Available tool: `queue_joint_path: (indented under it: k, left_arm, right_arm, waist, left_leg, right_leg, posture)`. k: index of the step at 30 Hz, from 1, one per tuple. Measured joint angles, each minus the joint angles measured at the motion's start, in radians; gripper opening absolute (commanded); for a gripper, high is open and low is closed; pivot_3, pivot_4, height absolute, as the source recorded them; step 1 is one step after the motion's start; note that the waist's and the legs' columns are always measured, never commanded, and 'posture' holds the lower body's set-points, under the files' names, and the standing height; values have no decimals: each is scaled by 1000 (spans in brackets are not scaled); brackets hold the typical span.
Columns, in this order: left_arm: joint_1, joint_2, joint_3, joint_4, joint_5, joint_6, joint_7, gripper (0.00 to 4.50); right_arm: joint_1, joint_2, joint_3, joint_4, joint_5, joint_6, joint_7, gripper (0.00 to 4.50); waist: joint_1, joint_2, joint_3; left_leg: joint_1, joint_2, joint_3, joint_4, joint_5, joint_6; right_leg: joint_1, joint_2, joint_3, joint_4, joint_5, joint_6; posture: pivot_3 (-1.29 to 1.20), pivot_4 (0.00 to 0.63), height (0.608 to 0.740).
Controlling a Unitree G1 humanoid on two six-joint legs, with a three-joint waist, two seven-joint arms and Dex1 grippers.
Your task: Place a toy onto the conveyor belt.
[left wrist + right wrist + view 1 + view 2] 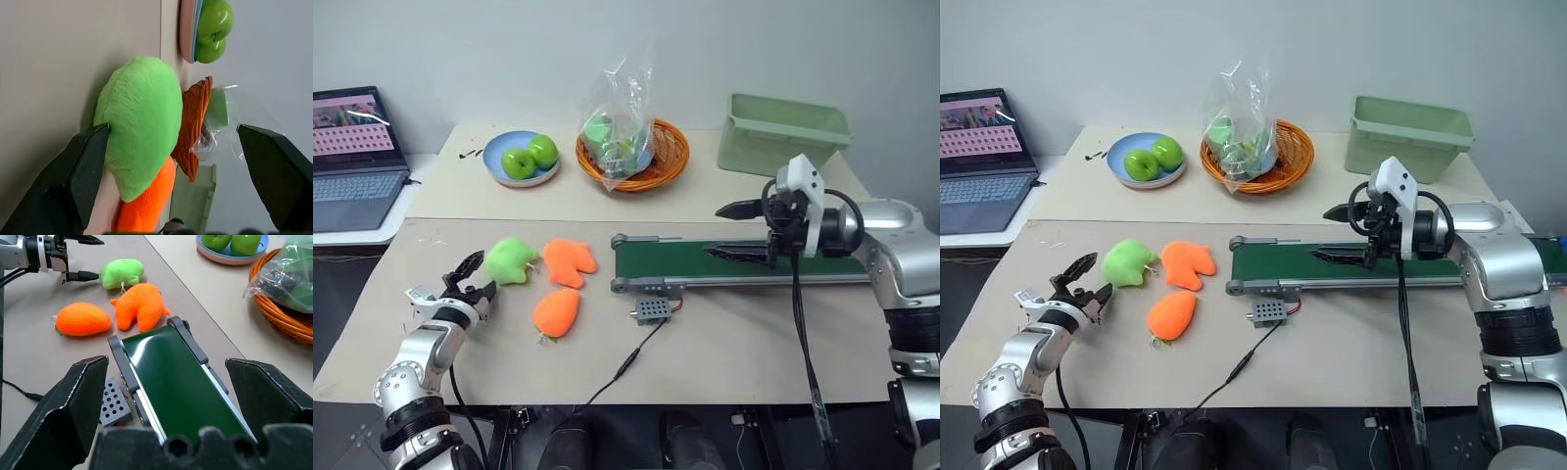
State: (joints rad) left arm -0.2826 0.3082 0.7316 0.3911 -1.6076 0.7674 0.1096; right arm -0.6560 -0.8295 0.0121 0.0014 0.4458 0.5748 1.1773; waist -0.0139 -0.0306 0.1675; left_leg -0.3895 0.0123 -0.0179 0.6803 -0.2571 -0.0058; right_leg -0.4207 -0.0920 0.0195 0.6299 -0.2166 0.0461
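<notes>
On the counter (724, 343), the toy (511, 260) was seen lying flat, its long axis running roughly across the scene, well apart from the conveyor belt (705, 262). Just beside it, the left end effector (471, 278) was held spread; the right end effector (736, 231) was spread above the belt.

Robotics lab bench: small conveyor belt (744, 264) (loose cable), laptop (352, 157) alongside.

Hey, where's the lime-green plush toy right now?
The lime-green plush toy lies on the table at the robot's left, just ahead of the open left gripper and beside the two orange plush toys, short of the conveyor belt.
</notes>
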Motion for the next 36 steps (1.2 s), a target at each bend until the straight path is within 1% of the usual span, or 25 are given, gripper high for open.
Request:
queue_joint_path:
  k: [4,9,18,22,27,28,29,31,32,35,36]
  left_arm:
    - [-5,11,0,35,26,4,-4,4456]
    - [-80,61,-3,146,109,-2,-28,4456]
    - [-155,64,7,248,206,-10,-100,4456]
    - [-213,67,5,317,280,-28,-148,4456]
    - [-244,68,4,357,346,-27,-189,4456]
    - [-252,69,3,366,362,-27,-195,3930]
    - [-254,69,0,370,374,-27,-198,3710]
    - [-255,69,-6,381,399,-24,-205,2938]
    - [-256,69,-9,385,411,-22,-208,2659]
    - [-256,68,-14,389,447,-9,-212,1423]
    - [-255,68,-15,389,458,0,-215,1102]
  right_arm:
    - [7,-8,-10,-12,1,4,-4,4500]
    - [7,-9,-14,-12,0,5,-19,4500]
    - [7,-13,-15,-14,-1,6,-29,4500]
    - [7,-24,-19,-29,-1,18,-38,4500]
    - [15,-44,-32,-52,1,28,-48,4500]
    - [17,-45,-35,-55,2,30,-50,4500]
    - [20,-45,-37,-59,2,31,-52,4500]
    - [27,-45,-39,-65,5,35,-57,4500]
    - [32,-45,-40,-68,6,36,-60,4500]
    - [35,-45,-40,-72,8,37,-67,4500]
    - [35,-45,-40,-73,8,37,-69,4500]
  waist:
    - [-1,0,0]
    - [1,0,0]
    - [7,2,-1]
    - [10,3,-2]
    - [15,6,-3]
    - [17,6,-4]
    - [19,6,-4]
    - [20,6,-4]
    - [20,6,-4]
    - [19,6,-4]
    - [19,6,-4]
  left_leg:
    - [0,0,0,0,0,0]
    - [2,0,0,0,0,0]
    - [2,0,0,0,0,-1]
    - [2,-1,0,0,0,-1]
    - [3,-1,0,0,0,-1]
    - [3,-1,0,0,0,-1]
    - [3,-1,0,0,0,-1]
    - [3,-1,-1,0,0,-1]
    - [2,-1,-1,0,0,-1]
    - [1,-1,-1,0,0,-1]
    - [1,-1,-1,0,0,-1]
  right_leg:
    - [0,0,0,0,0,0]
    - [1,0,0,0,0,0]
    - [3,0,-1,1,0,0]
    - [3,0,-1,0,0,0]
    - [3,0,-1,0,0,0]
    - [4,0,-1,0,0,0]
    - [4,0,-1,0,0,0]
    - [4,0,-2,0,0,0]
    - [4,0,-2,-1,0,0]
    - [2,-1,-2,-1,0,0]
    - [2,0,-2,-1,0,0]
  posture:
    - [0,150,740]
    - [0,150,740]
    - [0,150,740]
    - [0,150,740]
    - [0,150,740]
    - [0,150,740]
    - [0,150,740]
    - [0,150,740]
    - [0,150,740]
    - [0,150,740]
    - [0,150,740]
